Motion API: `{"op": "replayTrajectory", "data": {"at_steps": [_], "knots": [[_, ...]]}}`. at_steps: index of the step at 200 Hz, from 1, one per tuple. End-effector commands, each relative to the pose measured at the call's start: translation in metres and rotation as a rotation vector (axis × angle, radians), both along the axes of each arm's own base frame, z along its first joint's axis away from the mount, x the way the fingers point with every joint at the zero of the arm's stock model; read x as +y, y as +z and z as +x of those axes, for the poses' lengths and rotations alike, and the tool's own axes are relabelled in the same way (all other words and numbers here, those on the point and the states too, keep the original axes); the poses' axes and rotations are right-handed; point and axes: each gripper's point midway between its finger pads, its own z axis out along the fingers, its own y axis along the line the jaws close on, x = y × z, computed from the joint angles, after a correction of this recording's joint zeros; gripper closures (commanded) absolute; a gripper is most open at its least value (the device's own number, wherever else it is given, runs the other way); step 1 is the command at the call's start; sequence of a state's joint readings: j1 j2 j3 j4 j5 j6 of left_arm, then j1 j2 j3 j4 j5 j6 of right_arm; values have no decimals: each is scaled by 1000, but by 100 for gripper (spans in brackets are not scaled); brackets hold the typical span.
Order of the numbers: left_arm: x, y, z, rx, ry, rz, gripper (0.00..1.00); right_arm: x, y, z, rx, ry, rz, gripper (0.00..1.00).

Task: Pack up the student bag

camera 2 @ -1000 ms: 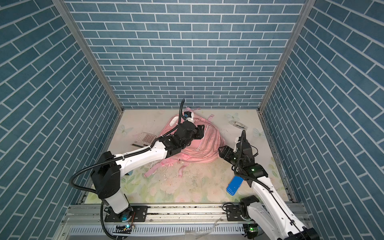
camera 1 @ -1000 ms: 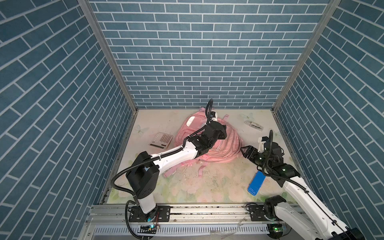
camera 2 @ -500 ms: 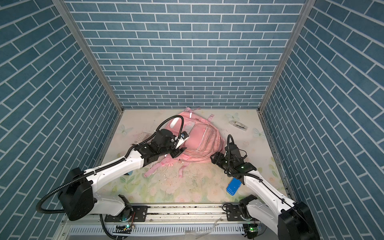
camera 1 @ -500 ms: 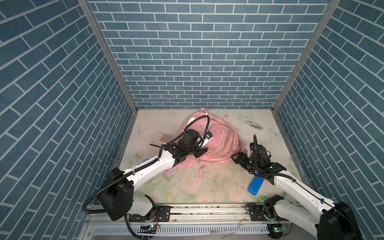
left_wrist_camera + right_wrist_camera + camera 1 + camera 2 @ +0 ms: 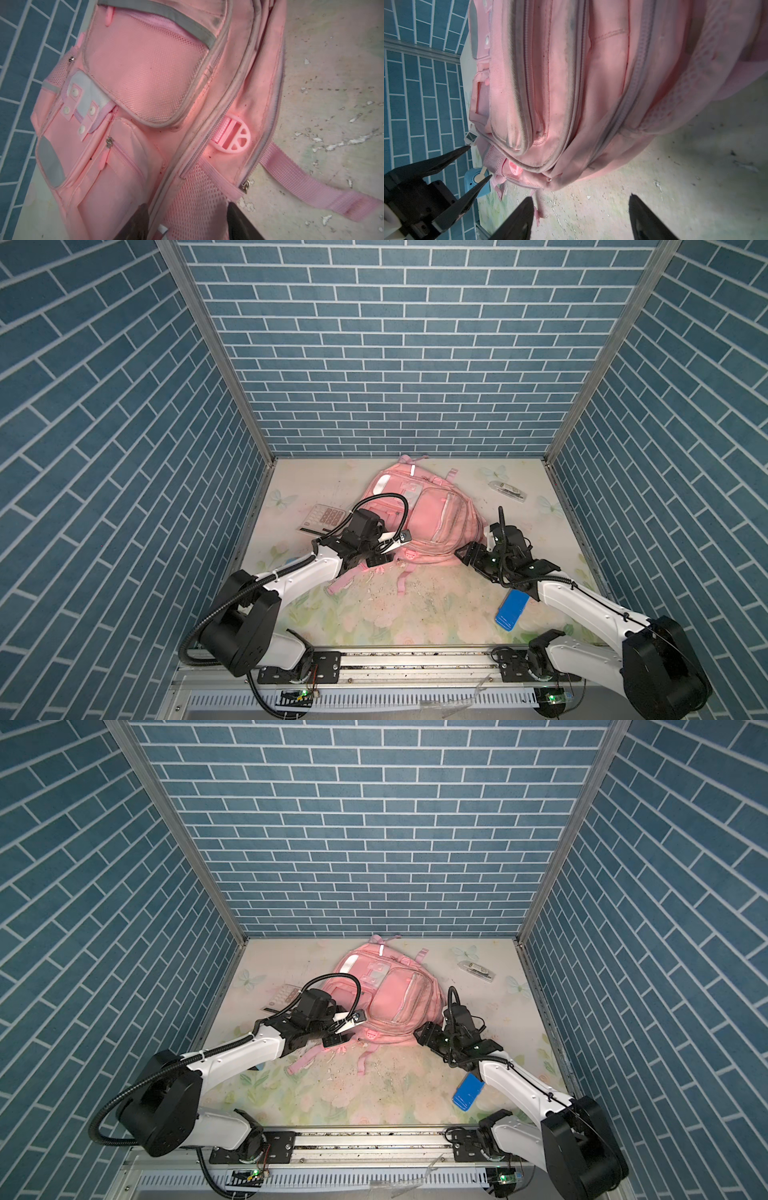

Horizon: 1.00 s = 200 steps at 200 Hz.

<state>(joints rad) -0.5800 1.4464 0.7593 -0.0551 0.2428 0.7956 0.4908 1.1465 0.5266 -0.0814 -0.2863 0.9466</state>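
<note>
Two end effectors are at the bag (image 5: 428, 510); neither holds anything. The bag lies front-up on the table (image 5: 374, 614), toward the table's 12 o'clock. Every zip that shows appears closed.

Left end effector (image 5: 187, 220): jaws spread and empty, at the bag's 7 o'clock corner, over the mesh side pocket (image 5: 193, 197). Contact with the fabric cannot be confirmed.

Right end effector (image 5: 581, 199): jaws spread wide and empty, at the bag's 5 o'clock corner, just short of the fabric and above bare table.

Items outside the bag:
- calculator (image 5: 322, 518), at the bag's 9 o'clock, near it
- clear packet (image 5: 507, 489), at 2 o'clock, apart from the bag
- blue box (image 5: 511, 610), at 5 o'clock, well apart, beside the right arm

Assessment: packing proper has not begun, and the step in hand is opening the bag. A metal zip slider (image 5: 246, 186) sits at the end of a side zip, near the left end effector. The next move calls for a fine pinch on that small slider. The other end effector should pin the fabric, or the soft bag is likely to drag along rather than unzip.
</note>
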Motion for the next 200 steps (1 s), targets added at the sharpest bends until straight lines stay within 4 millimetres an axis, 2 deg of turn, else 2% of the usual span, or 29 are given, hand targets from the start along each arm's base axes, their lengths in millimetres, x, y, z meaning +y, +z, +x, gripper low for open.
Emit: {"op": "replayTrajectory", "data": {"at_steps": [1,13,40,77,91,101,122,150,172,200], "knots": [[-5,-3,-6,-12,-82,-3,39,8,9,5,1,1,31,27],[-3,-5,-9,-19,-97,10,39,8,8,5,4,5,28,27],[12,-25,-10,-40,-92,99,38,8,5,5,8,7,29,27],[25,-34,14,-157,7,197,39,10,4,7,6,36,21,27],[22,-31,20,-179,33,185,41,10,5,9,-7,44,13,28],[17,-28,20,-171,40,158,46,10,7,11,-19,49,5,28],[6,-27,13,-173,20,136,65,8,7,17,-41,50,-11,29],[1,-30,3,-115,28,95,100,7,8,32,-61,68,-12,31],[-13,-20,-12,-28,27,43,100,3,11,43,-71,83,-19,34],[-44,4,-27,132,94,-104,100,-4,29,59,-169,104,-101,36]]}}
